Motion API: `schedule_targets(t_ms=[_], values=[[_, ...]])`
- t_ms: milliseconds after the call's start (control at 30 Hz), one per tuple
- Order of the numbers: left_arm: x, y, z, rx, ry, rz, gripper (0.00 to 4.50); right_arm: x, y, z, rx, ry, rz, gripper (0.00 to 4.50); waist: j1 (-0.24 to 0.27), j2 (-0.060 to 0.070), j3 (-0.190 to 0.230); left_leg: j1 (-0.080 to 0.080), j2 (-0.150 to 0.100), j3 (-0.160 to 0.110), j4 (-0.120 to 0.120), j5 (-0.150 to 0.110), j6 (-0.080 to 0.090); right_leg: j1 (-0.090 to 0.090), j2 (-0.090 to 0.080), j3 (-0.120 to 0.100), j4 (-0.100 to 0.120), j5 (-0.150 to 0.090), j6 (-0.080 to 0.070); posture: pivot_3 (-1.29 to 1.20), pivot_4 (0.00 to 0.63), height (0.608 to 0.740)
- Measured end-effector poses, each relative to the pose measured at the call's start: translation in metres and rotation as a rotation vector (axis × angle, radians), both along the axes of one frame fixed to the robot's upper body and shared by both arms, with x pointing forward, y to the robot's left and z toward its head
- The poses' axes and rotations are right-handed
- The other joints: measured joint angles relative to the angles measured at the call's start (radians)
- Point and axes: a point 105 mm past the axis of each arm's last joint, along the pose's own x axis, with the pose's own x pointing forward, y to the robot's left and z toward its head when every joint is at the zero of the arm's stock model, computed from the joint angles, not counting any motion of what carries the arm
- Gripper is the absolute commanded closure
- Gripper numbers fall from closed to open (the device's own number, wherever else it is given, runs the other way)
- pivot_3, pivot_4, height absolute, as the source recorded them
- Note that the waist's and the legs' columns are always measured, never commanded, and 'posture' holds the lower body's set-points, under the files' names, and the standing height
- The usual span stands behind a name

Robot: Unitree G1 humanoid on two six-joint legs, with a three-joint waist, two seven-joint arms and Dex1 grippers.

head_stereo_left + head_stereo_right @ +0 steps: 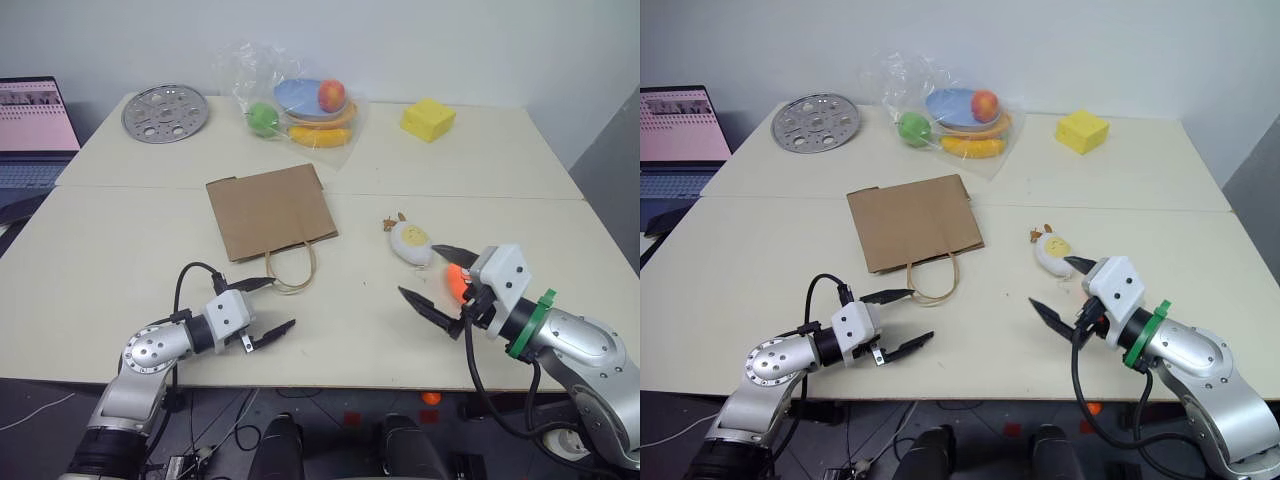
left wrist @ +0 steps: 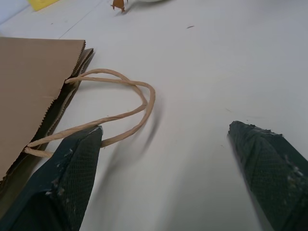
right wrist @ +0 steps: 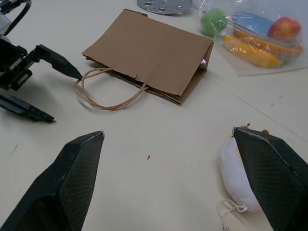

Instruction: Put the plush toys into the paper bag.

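While both toys are lying out on the table (image 1: 120,250), I'm calling this task barely started: nothing is sitting in the paper bag (image 1: 268,210) yet, and it's lying flat on its side with its loop handles (image 1: 291,270) pointing back toward me. I'm holding the left gripper (image 1: 262,308) with its fingers spread wide and empty, one fingertip right at the near handle, so my guess is I'm lining up to lift or open the bag. I'm keeping the right gripper (image 1: 438,277) wide open too, gripping nothing, hovering just beside the egg toy (image 1: 411,243), which is resting well to the right of the bag. I'm seeing the carrot toy (image 1: 455,282) as a patch of orange tucked behind that gripper's fingers in the left eye view, so I can't tell whether anything is touching it. Everything is left to do: opening the bag, then picking up and dropping in each toy. Switching views, the left wrist camera is showing me the twisted handle (image 2: 113,101) running up against my own fingertip, a closeness the head cameras aren't settling. The right wrist camera is giving me the bag's mouth edge (image 3: 144,86) still pressed shut, and the egg's white side (image 3: 238,178) beside my finger.
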Motion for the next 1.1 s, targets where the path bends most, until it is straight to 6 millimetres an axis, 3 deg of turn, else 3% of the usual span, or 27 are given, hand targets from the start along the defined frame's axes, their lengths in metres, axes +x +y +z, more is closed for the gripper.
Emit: schedule_targets(t_ms=[433, 533, 933, 1100], values=[[0.004, -0.01, -0.002, -0.011, 0.004, -0.017, 0.0, 0.006, -0.013, -0.002, 0.017, 0.01, -0.067, 0.01, -0.001, 0.0, 0.0, 0.001, 0.0, 0.0, 0.0, 0.0, 0.0, 0.0, 0.0, 0.0, 0.0, 0.0, 0.0, 0.0, 0.15, 0.74], [0.005, -0.013, -0.002, -0.004, 0.002, -0.027, 0.55, 0.006, -0.013, -0.002, 0.024, 0.01, -0.069, 0.0, -0.001, 0.0, 0.0, 0.001, 0.0, 0.0, 0.0, 0.0, 0.0, 0.0, 0.0, 0.0, 0.0, 0.0, 0.0, 0.0, 0.15, 0.74], [0.018, -0.014, -0.001, -0.021, 0.05, 0.025, 4.37, 0.006, -0.011, 0.0, 0.06, 0.005, -0.101, 0.0, -0.002, 0.0, 0.0, 0.001, 0.0, 0.0, 0.0, 0.0, 0.0, 0.0, 0.0, 0.0, 0.001, 0.0, 0.001, 0.0, 0.15, 0.74], [0.023, -0.016, 0.0, -0.058, 0.106, 0.045, 4.48, 0.007, -0.01, 0.001, 0.069, 0.003, -0.106, 0.0, -0.003, 0.0, 0.0, 0.0, 0.0, 0.0, 0.0, 0.0, 0.0, 0.0, 0.0, 0.0, 0.001, 0.001, 0.001, 0.0, 0.15, 0.74]])
